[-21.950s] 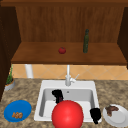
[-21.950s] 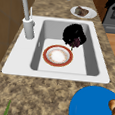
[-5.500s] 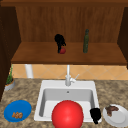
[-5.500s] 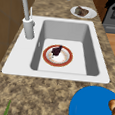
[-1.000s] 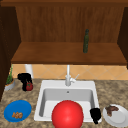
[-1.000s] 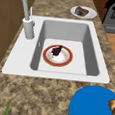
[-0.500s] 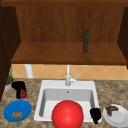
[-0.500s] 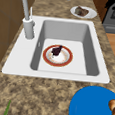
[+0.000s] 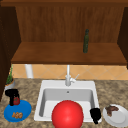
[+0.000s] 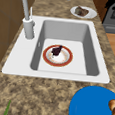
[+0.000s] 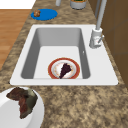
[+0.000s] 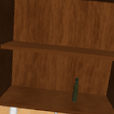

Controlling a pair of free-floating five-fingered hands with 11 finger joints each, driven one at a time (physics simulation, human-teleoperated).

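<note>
Red fruit, small and round (image 9: 16,100), sits in the grasp of the left hand (image 9: 12,96) at the lower left of the front view, just above the far rim of the blue plate (image 9: 17,111). The hand's fingers look curled round it. On the plate, toward its near edge, lies a small brown clump of food (image 9: 17,115). By my reading, the step in hand is the setting-down of the fruit on the plate. The next move would call for a short descent onto bare blue surface, clear of the brown clump, before the fingers loosen.

Behind the plate, at the left edge of the frame, stands a potted plant (image 9: 9,81) on the tabletop (image 9: 30,86). The white sink (image 9: 43,86) fills the middle, with a red-rimmed dish (image 10: 57,56) in its basin. The right hand (image 9: 95,114) hangs at the sink's lower right corner with its fingers pointing down; I cannot tell whether they are clenched. Beside it lies a white plate (image 9: 120,117). A green bottle (image 9: 86,41) stands on the shelf (image 9: 50,53) above.
</note>
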